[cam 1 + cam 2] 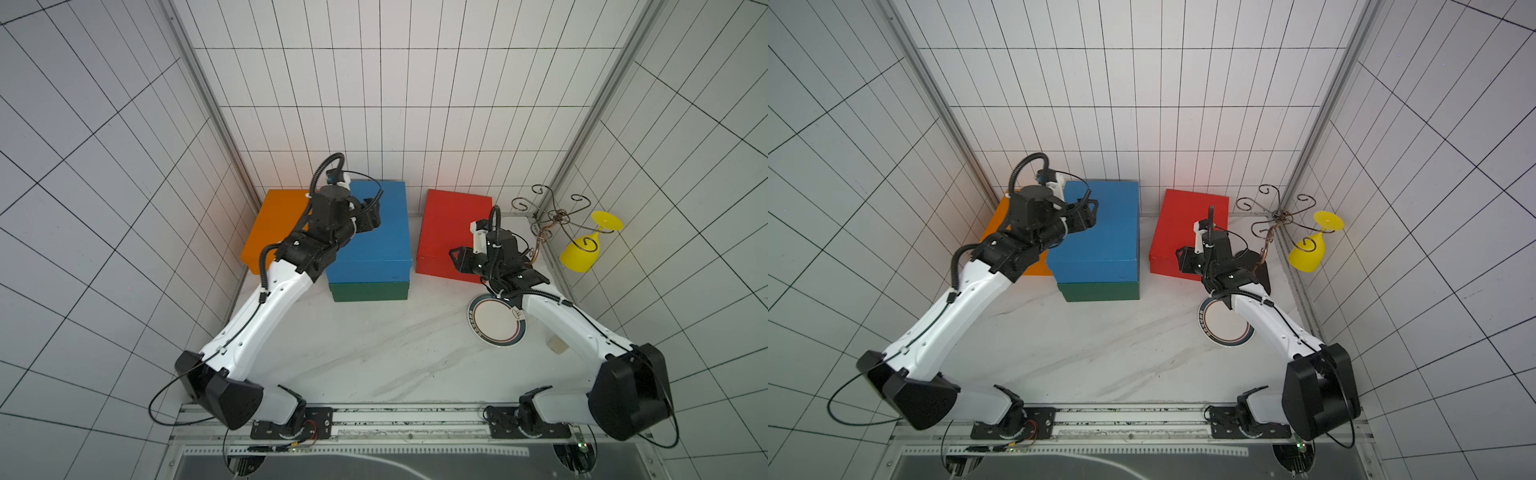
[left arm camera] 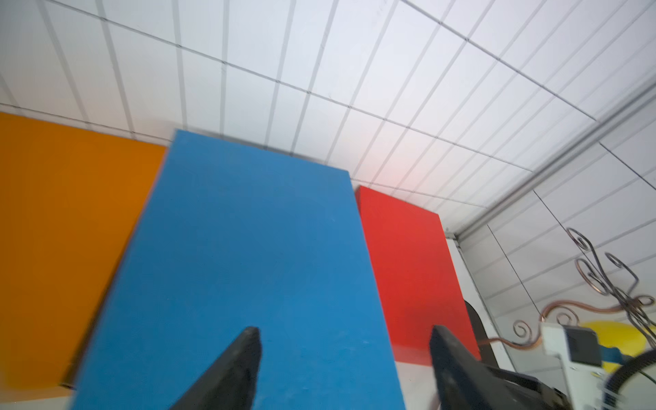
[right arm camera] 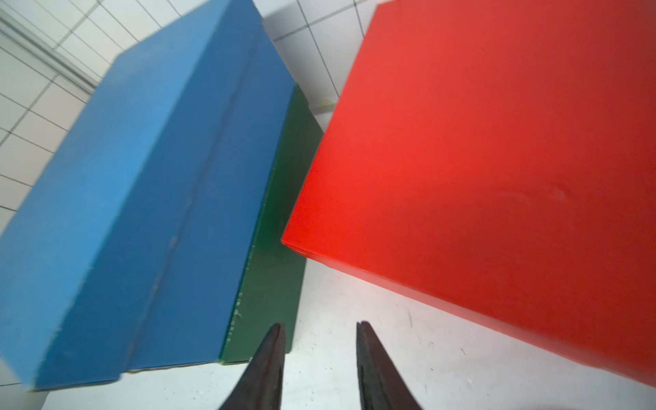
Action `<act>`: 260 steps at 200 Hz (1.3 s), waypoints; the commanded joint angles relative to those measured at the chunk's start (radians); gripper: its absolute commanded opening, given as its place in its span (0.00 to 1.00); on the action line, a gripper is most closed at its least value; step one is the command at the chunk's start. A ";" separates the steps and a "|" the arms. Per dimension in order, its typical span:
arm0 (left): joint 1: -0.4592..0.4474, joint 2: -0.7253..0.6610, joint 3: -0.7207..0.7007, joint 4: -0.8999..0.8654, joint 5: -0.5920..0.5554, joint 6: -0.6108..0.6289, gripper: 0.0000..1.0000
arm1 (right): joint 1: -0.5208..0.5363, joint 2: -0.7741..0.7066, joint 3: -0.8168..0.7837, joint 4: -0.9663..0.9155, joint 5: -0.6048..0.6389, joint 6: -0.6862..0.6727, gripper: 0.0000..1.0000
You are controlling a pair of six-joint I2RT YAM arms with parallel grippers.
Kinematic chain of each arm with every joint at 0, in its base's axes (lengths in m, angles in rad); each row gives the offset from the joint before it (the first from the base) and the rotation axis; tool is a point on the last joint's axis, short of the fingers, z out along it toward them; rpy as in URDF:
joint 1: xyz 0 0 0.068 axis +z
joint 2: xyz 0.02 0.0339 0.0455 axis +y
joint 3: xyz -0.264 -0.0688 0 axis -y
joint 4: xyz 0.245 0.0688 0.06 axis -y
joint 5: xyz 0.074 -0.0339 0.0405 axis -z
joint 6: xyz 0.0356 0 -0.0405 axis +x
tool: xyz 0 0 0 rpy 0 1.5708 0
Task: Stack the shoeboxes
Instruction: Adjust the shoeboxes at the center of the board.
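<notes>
The blue shoebox [image 1: 374,232] [image 1: 1100,232] lies on the dark green shoebox [image 1: 370,291] [image 1: 1100,291] at the back middle of the table. Left of this pair sits the orange shoebox [image 1: 274,224], right of it the red shoebox [image 1: 449,224] [image 1: 1179,224]. My left gripper [image 1: 370,216] [image 2: 344,333] hovers over the blue lid [image 2: 248,248], open and holding nothing. At the red box's near edge [image 3: 479,177], my right gripper [image 1: 457,255] [image 3: 321,328] points toward the gap beside the green box [image 3: 277,230]. It is open, with bare tabletop between its fingers.
A round white plate [image 1: 496,320] lies under the right forearm. A wire rack [image 1: 557,216] in the back right corner carries a hanging yellow glass [image 1: 582,249]. A small cream block [image 1: 556,345] sits near the right edge. Grid walls close in on three sides.
</notes>
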 commanded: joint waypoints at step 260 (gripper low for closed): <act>0.431 0.163 -0.789 0.482 0.479 -0.285 0.00 | 0.498 0.073 0.479 -0.166 0.158 -0.104 0.05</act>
